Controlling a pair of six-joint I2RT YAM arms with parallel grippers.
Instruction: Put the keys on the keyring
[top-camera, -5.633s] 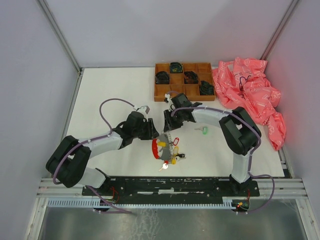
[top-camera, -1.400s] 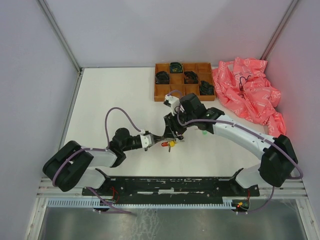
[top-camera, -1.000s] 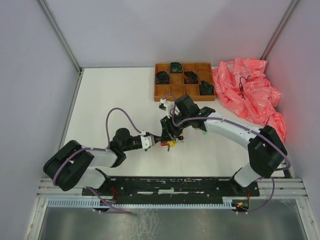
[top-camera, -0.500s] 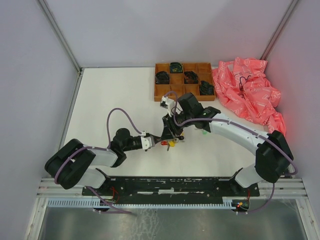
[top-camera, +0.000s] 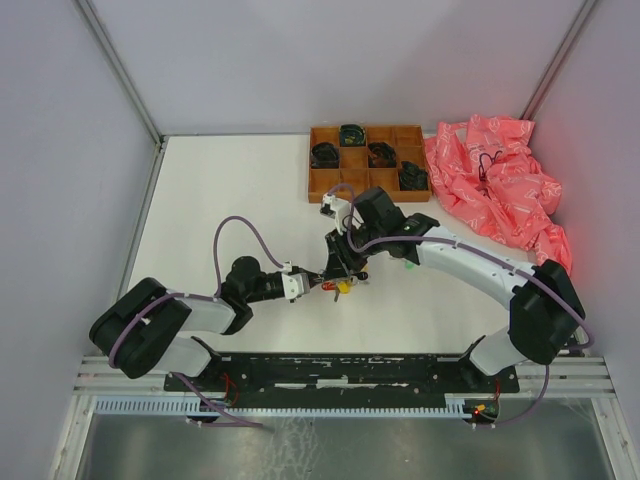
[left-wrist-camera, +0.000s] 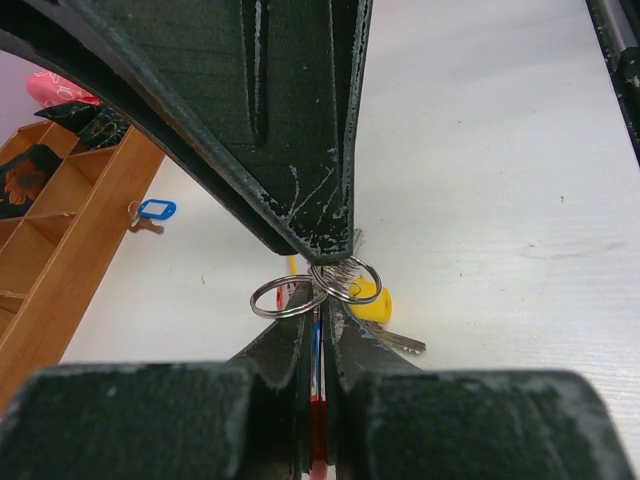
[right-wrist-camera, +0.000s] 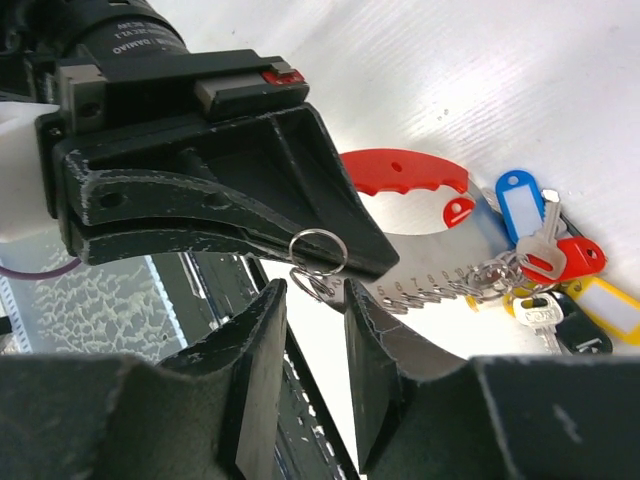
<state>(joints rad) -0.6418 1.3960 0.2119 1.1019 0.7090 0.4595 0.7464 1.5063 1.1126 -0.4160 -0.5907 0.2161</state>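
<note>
My left gripper (left-wrist-camera: 320, 300) is shut on the thin wire rings of the keyring bunch, low over the table's middle (top-camera: 318, 277). Two silvery wire rings (left-wrist-camera: 288, 297) stick out at its fingertips. The bunch carries a curved red strap (right-wrist-camera: 405, 172), a numbered metal strip, and keys (right-wrist-camera: 540, 250) with blue (right-wrist-camera: 520, 205), red and yellow tags. My right gripper (right-wrist-camera: 315, 290) comes down from above and stands open by a narrow gap, one ring (right-wrist-camera: 318, 250) just beyond its tips. A green-tagged key (top-camera: 407, 263) lies loose to the right.
A brown wooden compartment tray (top-camera: 390, 195) with dark coiled items stands at the back. A blue-tagged key (left-wrist-camera: 155, 210) lies by its front wall. Crumpled pink plastic (top-camera: 500, 190) fills the back right corner.
My right gripper's jaws have come close to the rings at the left gripper's tips. Both arms rose and shifted, the right arm more.
</note>
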